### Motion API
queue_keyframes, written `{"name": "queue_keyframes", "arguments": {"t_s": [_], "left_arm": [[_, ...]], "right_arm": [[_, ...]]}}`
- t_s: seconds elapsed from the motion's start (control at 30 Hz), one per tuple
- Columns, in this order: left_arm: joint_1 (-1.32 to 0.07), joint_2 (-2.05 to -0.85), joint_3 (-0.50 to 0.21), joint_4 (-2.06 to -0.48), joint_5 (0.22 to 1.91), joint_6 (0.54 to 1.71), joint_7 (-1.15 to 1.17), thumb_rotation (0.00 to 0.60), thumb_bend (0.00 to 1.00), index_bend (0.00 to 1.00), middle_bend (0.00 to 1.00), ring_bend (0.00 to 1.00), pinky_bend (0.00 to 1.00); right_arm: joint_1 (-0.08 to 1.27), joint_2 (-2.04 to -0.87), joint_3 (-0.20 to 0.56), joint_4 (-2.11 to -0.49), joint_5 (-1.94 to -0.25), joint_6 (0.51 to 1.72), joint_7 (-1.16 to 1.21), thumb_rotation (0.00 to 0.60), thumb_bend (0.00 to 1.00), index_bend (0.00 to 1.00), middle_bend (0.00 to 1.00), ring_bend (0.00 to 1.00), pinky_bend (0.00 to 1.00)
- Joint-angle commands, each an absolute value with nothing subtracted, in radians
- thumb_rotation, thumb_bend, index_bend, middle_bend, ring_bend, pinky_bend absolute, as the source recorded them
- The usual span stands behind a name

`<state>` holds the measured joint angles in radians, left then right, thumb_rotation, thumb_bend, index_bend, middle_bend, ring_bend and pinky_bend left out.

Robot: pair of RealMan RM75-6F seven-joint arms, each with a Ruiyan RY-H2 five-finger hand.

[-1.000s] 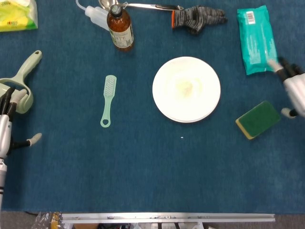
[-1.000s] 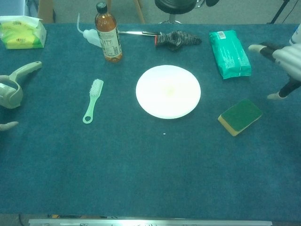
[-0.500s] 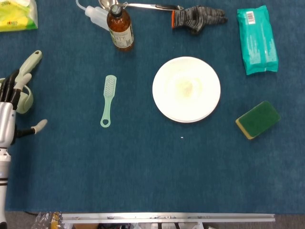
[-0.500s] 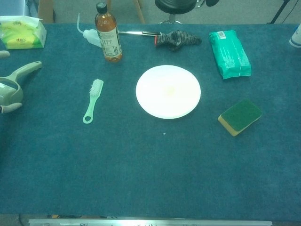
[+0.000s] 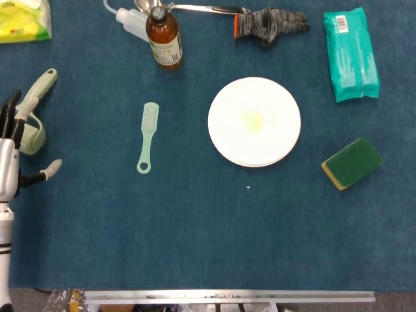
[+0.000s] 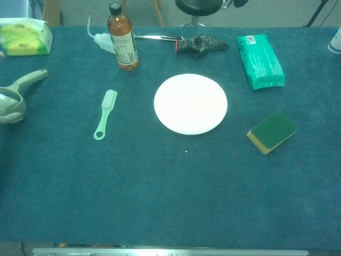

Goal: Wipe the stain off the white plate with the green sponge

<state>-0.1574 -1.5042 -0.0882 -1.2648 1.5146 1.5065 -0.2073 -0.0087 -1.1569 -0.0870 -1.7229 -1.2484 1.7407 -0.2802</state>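
Fingers (image 5: 12,112) of the left hand (image 5: 9,156) are spread apart and hold nothing; the hand sits at the far left edge of the blue cloth-covered desk (image 5: 195,240), just beside a pale grey-green handled tool (image 5: 36,107), and contact with it cannot be confirmed. The right hand is outside both views, so its finger state cannot be told. Moving rightward, a mint-green plastic scrubbing brush (image 5: 147,136) lies flat, well apart from the hand. Behind it stands a brown glass bottle with a black cap (image 5: 162,37), and a clear squeeze bottle (image 5: 130,21) lies on its side. At desk centre lies the round white plate (image 5: 254,121), with a faint yellowish stain (image 5: 252,119) near its middle in the head view. A dark grey knitted glove (image 5: 268,25) lies at the rear, and a teal packet of wipes (image 5: 351,54) lies at the rear right. The rectangular green sponge with a yellow underside (image 5: 351,162) lies flat on the desk to the right of the plate, near it but not touching. Task progress is judged to be at the start: the stain remains and the sponge is not grasped. Remaining steps: grasp the sponge, carry it to the plate, and rub the stained area.
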Motion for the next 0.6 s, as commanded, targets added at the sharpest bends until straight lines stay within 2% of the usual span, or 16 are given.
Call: {"name": "queue_keyframes", "arguments": {"t_s": [0.03,0.6], "left_arm": [[-0.155,-1.509,-0.086,-1.259,1.511,1.508,-0.198,0.600,0.09,0.11,0.00,0.04,0.28],[-0.155,-1.519,-0.080,-1.249,1.517,1.520,-0.209,0.600,0.09,0.11,0.00,0.04,0.28]], "right_arm": [[-0.056,-1.185,-0.074,-1.692,-1.229,1.764,-0.239,0.600,0.00,0.04,0.23,0.18,0.51],[-0.188,-1.210,-0.019,-1.648,-1.235,1.813,-0.146,0.600,0.00,0.05,0.24,0.18,0.51]]}}
